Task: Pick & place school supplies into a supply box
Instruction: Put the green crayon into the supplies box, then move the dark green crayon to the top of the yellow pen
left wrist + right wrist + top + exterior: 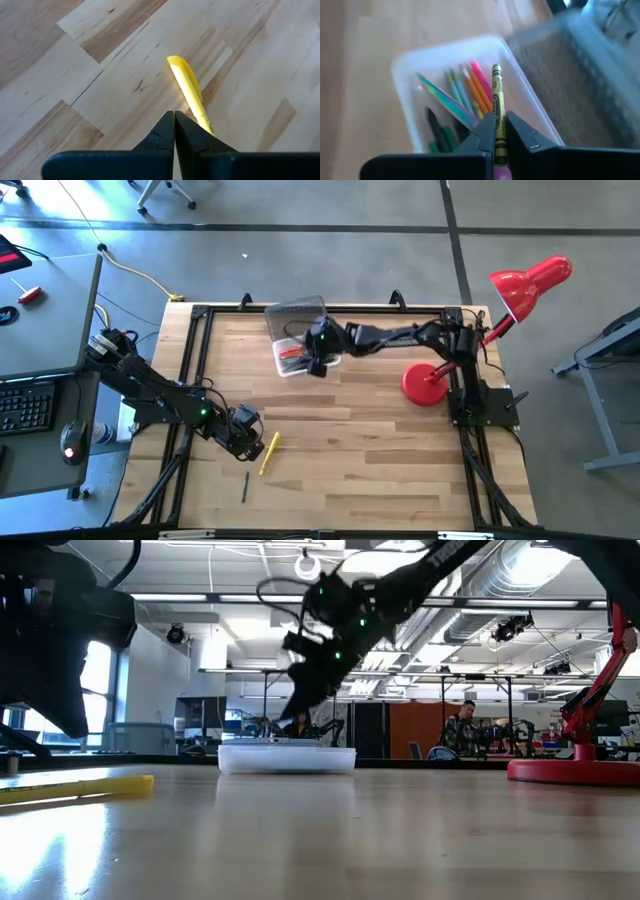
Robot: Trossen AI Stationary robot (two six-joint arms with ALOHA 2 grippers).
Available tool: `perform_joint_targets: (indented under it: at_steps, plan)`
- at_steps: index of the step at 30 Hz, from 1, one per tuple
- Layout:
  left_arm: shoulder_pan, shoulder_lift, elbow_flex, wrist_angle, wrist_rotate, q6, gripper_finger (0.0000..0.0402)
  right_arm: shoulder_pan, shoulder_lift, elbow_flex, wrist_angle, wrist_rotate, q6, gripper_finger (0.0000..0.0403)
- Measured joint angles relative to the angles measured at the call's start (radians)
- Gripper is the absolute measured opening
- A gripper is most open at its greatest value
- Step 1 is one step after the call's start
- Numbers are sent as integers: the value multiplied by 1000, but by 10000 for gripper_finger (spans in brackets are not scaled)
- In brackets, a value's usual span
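Note:
The supply box (292, 358) is a clear case near the table's far edge, with its greyish lid (297, 314) open behind it. Several pens and pencils (465, 95) lie inside. My right gripper (320, 348) hovers over the box (415, 75) and is shut on a yellow-green crayon (496, 95). In the low view this gripper (305, 665) hangs above the box (287, 757). My left gripper (174, 115) is shut, just above the table beside a yellow pen (186, 85). That pen (269, 452) lies flat, and a thin black pen (244, 486) lies nearer the near edge. My right gripper pinches the yellow-green crayon between its two fingers, around the crayon's lower half (497, 131). The fingers lie along the crayon. Its free end (496, 69) sticks out past the fingertips over the box's inside. The crayon is lifted clear.
A red desk lamp stands on the table's right side, its base (428, 383) beside the right arm and its head (530, 280) beyond the far right corner. In the low view the lamp base (575, 770) is on the right. Bare wood lies between the box and the yellow pen (80, 787).

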Motion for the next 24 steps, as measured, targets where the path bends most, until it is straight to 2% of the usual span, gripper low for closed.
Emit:
perform_joint_targets:
  at_steps: [3, 6, 14, 21, 24]
  plan:
    - [0, 0, 0, 0, 0, 0, 40, -36, 19, -1, 2, -48, 6, 24]
    - [0, 0, 0, 2, 0, 0, 40, -45, 37, 0, 8, -41, -25, 33]
    - [0, 0, 0, 8, -1, -25, 40, -50, 94, 0, 89, -49, -76, 24]
    - [0, 0, 0, 41, 0, -93, 40, -24, 91, 0, 95, -57, -72, 31]
    - [0, 0, 0, 86, 2, -106, 40, 7, 89, 0, 102, -105, -75, 39]
